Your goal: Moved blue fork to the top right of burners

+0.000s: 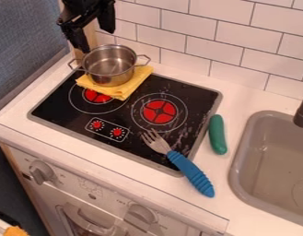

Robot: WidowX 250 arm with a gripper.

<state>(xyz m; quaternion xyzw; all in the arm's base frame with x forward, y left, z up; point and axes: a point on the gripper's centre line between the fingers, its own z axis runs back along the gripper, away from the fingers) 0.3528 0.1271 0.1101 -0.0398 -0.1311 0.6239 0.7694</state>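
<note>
At the upper left, my gripper point(97, 40) hangs above the metal pot, open, with its two fingers apart and nothing between them. The blue-handled fork point(190, 173) lies diagonally over the cooktop's front right corner. Its metal tines point up and left on the black glass, below the right burner point(160, 111), and its ridged handle extends onto the white counter. The left burner point(98, 95) is partly covered by a folded yellow cloth. The gripper is far from the fork, up and to its left.
The metal pot point(109, 66) stands on the yellow cloth point(122, 90) at the cooktop's back left. A green toy vegetable point(217, 134) lies on the counter point(244, 97) between cooktop and grey sink point(238, 169). A dark faucet point(302, 113) juts in at the right; a tiled wall rises behind.
</note>
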